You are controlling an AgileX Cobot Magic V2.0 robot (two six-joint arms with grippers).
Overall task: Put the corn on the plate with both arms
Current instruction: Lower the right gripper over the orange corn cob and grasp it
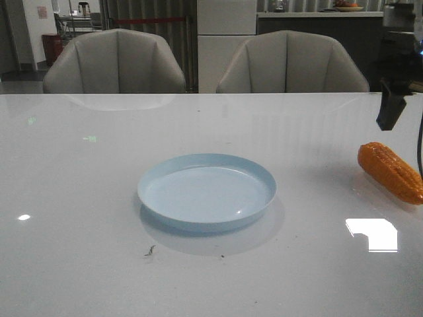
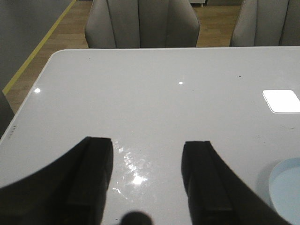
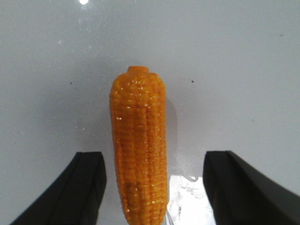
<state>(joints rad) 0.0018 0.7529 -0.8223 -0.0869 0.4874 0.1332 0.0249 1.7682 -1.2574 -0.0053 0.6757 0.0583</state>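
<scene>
An orange corn (image 1: 390,172) lies on the white table at the far right, well apart from the pale blue plate (image 1: 207,191) in the middle. My right gripper (image 1: 391,109) hangs above the corn, and only one dark finger shows in the front view. In the right wrist view the corn (image 3: 138,145) lies lengthwise between the open fingers of that gripper (image 3: 154,161), closer to one finger and touching neither. My left gripper (image 2: 147,145) is open over bare table with nothing between its fingers, and the plate's rim (image 2: 286,187) shows beside it. It is out of the front view.
Two grey chairs (image 1: 115,63) (image 1: 291,63) stand behind the table's far edge. A bright window reflection (image 1: 373,234) lies on the tabletop near the corn. In the left wrist view the table's rounded corner (image 2: 54,54) and the wood floor beyond it show.
</scene>
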